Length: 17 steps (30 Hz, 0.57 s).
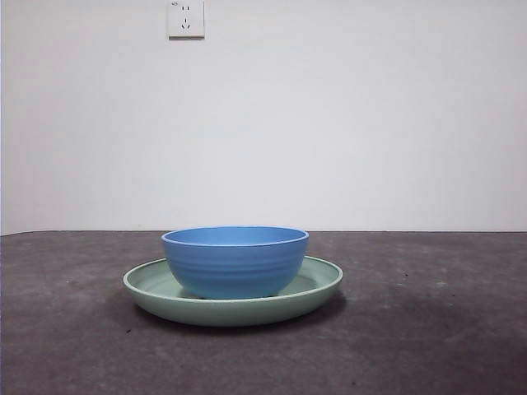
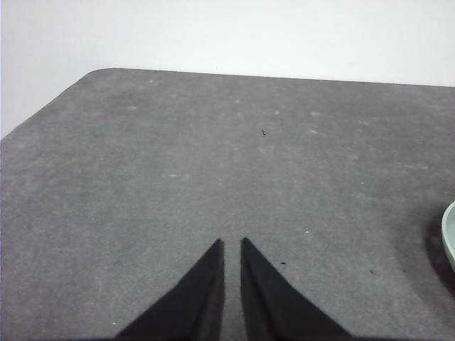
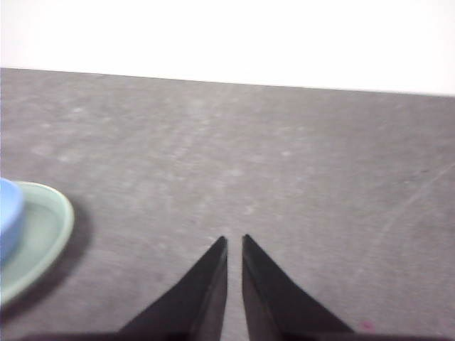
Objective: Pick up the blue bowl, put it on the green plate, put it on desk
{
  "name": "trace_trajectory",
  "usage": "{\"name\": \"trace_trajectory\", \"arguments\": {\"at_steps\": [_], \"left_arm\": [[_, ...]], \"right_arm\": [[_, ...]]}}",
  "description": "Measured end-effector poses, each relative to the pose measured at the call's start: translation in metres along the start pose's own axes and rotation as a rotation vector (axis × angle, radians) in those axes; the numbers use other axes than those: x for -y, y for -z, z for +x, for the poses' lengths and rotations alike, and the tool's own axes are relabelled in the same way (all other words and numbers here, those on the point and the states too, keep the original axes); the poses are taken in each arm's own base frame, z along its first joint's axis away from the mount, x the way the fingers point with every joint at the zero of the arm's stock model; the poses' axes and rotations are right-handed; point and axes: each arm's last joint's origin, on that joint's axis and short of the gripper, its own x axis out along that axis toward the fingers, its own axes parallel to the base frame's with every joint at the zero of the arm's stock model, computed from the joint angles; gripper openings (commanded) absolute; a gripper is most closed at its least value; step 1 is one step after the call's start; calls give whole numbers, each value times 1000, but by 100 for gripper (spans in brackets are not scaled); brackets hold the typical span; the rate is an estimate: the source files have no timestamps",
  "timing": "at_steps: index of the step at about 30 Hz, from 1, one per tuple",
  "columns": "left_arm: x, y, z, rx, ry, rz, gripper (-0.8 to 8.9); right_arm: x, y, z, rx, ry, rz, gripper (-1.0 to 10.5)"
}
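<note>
Item 1: blue bowl [image 1: 235, 262], round, medium blue, faint horiz. ridges on outer wall, upright, sits inside the green plate [image 1: 317, 288], approx. centre of plate; lower centre of the front view. Item 2: green plate, pale mint, wide and shallow w/ raised rim, wider than bowl, lies flat on the desk [image 1: 428, 329]; rim shows on both sides of bowl. Item 3: desk, dark grey-brown, matte, speckled; fills lower part of the front view; far edge meets a white wall [image 1: 329, 123]. Item 4: wall socket [image 1: 185, 18], white, top of frame, left of centre. Item 5: left gripper [image 2: 232, 241], bottom centre of the left wrist view; two black jaws nearly together, only a thin slit between tips, nothing held; hangs over bare desk, well apart from plate, of which a sliver of rim shows at the right edge of that frame. Item 6: right gripper [image 3: 234, 238], bottom centre of the right wrist view; jaws likewise drawn close, narrow gap, nothing held; over bare desk, apart from plate and bowl, which show at the left edge, lower half of that frame. Neither arm shows in the front view. Small dark specks on desk in the left wrist view.
</note>
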Motion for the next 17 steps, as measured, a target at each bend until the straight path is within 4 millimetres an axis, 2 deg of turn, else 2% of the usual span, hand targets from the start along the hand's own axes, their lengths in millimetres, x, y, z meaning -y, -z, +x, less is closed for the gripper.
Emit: {"name": "trace_trajectory", "arguments": {"at_steps": [7, 17], "left_arm": [[0, 0, 0, 0, 0, 0, 36], [0, 0, 0, 0, 0, 0, 36]], "right_arm": [[7, 40, 3, 12, 53, -34, 30], [13, 43, 4, 11, 172, -37, 30]]}}
